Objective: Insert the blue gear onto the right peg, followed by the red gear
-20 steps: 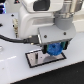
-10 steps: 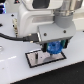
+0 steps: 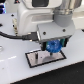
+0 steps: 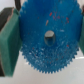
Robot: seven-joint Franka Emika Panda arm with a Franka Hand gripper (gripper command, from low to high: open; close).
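Note:
My gripper (image 3: 54,47) is shut on the blue gear (image 3: 54,46), holding the wide toothed disc by its rim just above the right part of the black-framed grey plate (image 3: 35,60). In the wrist view the blue gear (image 4: 47,42) fills the picture, with a green finger pad (image 4: 9,42) on one side of it and a second pad on the other. Its centre hole (image 4: 49,36) shows only a grey blur. A small dark pin (image 3: 41,56) stands on the plate; I cannot tell whether it is the right peg. The red gear is out of view.
The plate lies on a white table (image 3: 15,70). A black cable (image 3: 15,36) runs from the exterior view's left to the wrist. The arm's white body (image 3: 40,12) fills the upper part of the exterior view.
The gripper with the blue gear has risen slightly away from the plate; nothing else has moved.

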